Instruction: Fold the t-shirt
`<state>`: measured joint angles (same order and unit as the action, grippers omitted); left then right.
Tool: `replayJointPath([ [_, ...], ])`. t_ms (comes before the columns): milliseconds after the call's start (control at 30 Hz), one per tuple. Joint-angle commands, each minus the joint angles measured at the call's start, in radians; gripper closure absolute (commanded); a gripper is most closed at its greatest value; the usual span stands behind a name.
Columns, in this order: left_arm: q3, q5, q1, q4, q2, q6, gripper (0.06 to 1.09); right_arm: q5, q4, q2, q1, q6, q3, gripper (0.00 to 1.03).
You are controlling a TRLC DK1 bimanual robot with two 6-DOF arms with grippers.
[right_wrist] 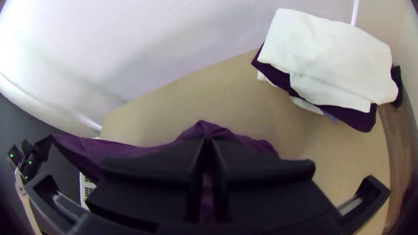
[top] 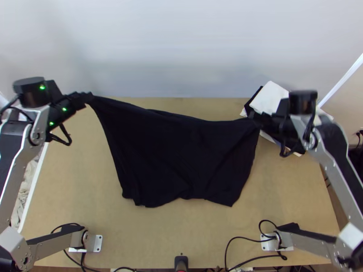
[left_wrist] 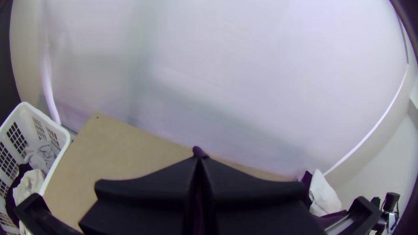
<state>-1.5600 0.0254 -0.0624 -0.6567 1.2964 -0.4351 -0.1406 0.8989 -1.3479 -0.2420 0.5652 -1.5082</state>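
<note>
– Where's the t-shirt point(top: 181, 158), then?
– Strung between the two arms, above the middle of the tabletop point(top: 68, 167). Its top edge sags, and the bottom edge hangs towards the near side. I can't tell whether that bottom edge touches the wood.
– And the claws?
– Left gripper point(top: 91, 97), up by the far left corner: fingers pinched together, a bit of dark cloth between them. Right gripper point(top: 255, 119), towards the far right corner, just beside that stack of folded clothes point(right_wrist: 331, 61): tips closed on another bunched bit.
– So no fold made?
– None I can make out. I'd call this the spreading step, right at the start.
– What would you want next?
– Draw it a touch tauter, then lower it evenly and lay it out towards the near edge before letting go. The left side looks higher pulled than the right, so it might land skewed or rucked.
– And the stack?
– Close to that right claw. I'd keep well off it.
</note>
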Motion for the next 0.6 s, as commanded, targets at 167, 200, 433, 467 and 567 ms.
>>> replayJointPath([
  [167, -0.184, -0.007, 0.021, 0.022, -0.008, -0.027, 1.05, -0.047, 0.307, -0.249, -0.008, 0.018, -0.42, 1.0],
  [200, -0.196, -0.01, 0.021, 0.037, -0.009, -0.025, 1.05, -0.057, 0.374, -0.304, 0.0, 0.016, -0.507, 1.0],
  [433, -0.249, -0.131, 0.003, 0.14, -0.031, 0.025, 1.05, -0.076, 0.436, -0.45, 0.087, 0.027, -0.816, 1.0],
  [467, -0.253, -0.148, 0.003, 0.15, -0.031, 0.038, 1.05, -0.076, 0.403, -0.441, 0.093, 0.03, -0.814, 1.0],
  [567, -0.276, -0.162, 0.001, 0.155, -0.031, 0.056, 1.05, -0.07, 0.304, -0.41, 0.118, 0.027, -0.807, 1.0],
])
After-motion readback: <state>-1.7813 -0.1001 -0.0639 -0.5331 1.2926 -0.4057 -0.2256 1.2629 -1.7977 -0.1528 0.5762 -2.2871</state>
